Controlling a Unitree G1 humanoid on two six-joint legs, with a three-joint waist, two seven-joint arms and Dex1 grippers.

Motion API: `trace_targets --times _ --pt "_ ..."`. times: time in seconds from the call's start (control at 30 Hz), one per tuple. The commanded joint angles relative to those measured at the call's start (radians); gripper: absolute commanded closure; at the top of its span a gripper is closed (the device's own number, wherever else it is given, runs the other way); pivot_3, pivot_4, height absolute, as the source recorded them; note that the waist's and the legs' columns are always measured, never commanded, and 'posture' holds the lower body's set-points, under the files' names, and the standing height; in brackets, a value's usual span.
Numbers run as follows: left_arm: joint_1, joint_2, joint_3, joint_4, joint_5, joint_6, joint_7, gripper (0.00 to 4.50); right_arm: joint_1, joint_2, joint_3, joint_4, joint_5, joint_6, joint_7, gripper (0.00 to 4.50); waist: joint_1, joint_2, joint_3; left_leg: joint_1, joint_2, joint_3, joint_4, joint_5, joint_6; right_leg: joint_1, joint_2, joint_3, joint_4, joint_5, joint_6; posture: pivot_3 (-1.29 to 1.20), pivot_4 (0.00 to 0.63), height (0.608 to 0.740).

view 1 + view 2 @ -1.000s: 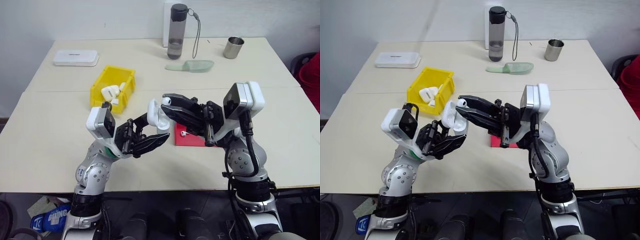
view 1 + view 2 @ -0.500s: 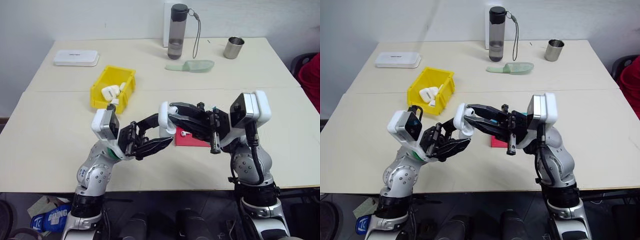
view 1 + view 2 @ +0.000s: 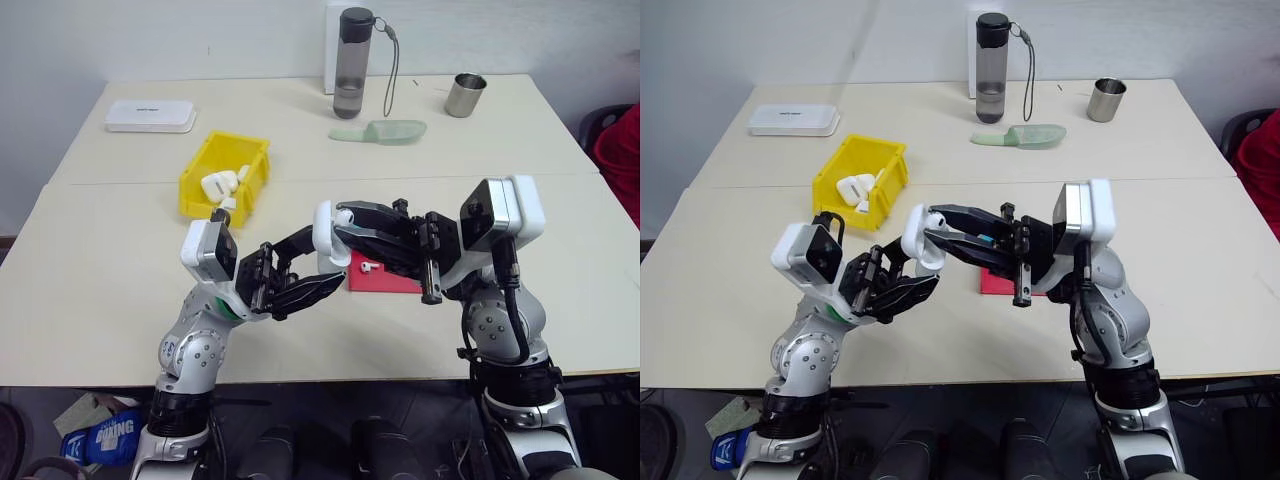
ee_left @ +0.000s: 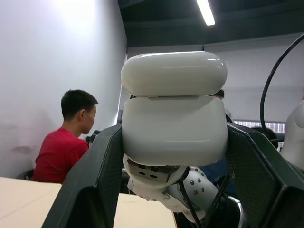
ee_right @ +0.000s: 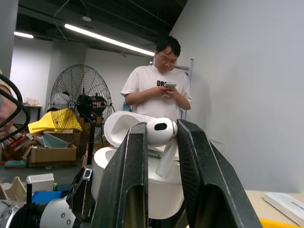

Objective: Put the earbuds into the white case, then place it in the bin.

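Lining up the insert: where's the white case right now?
In the head views, the white case is held up by the left gripper over the table's near centre, just left of the red tray.

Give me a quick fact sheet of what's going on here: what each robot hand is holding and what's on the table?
left gripper: shut on the white case, lid open, held above the table
right gripper: shut on an earbud, just above the open case
red tray: on the table under the grippers, one more earbud on it
yellow bin: on the table beyond the left arm, white items inside
far side of table: flat white box, grey bottle, metal cup
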Motion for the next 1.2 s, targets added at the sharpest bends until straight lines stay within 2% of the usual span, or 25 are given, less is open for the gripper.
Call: trace_targets --times 0.03,0.23,1.0,1.2 --pt "-0.025 -0.022 0.008 -0.035 -0.023 -0.030 0.006 1.74 -0.037 0.009 0.011 -0.011 0.024 0.044 -0.021 4.05 0.000 0.000 0.000 0.000 0.000 0.000 0.000 0.000 0.000 0.000 0.000 0.000 0.000 0.000 0.000 0.00 0.150 0.740" --pt "-0.026 -0.050 -0.001 -0.024 -0.011 -0.056 0.004 1.74 -0.109 0.013 0.001 -0.015 0.060 0.120 -0.066 4.05 0.000 0.000 0.000 0.000 0.000 0.000 0.000 0.000 0.000 0.000 0.000 0.000 0.000 0.000 0.000 0.00 0.150 0.740" --pt "-0.020 -0.091 -0.016 -0.016 0.002 -0.124 -0.003 1.74 -0.132 -0.027 0.006 0.015 0.078 0.212 -0.049 4.05 0.000 0.000 0.000 0.000 0.000 0.000 0.000 0.000 0.000 0.000 0.000 0.000 0.000 0.000 0.000 0.00 0.150 0.740" --pt "-0.028 -0.091 -0.015 -0.019 0.003 -0.132 0.001 1.74 -0.148 -0.040 0.002 0.003 0.101 0.254 -0.037 2.01 0.000 0.000 0.000 0.000 0.000 0.000 0.000 0.000 0.000 0.000 0.000 0.000 0.000 0.000 0.000 0.00 0.150 0.740"
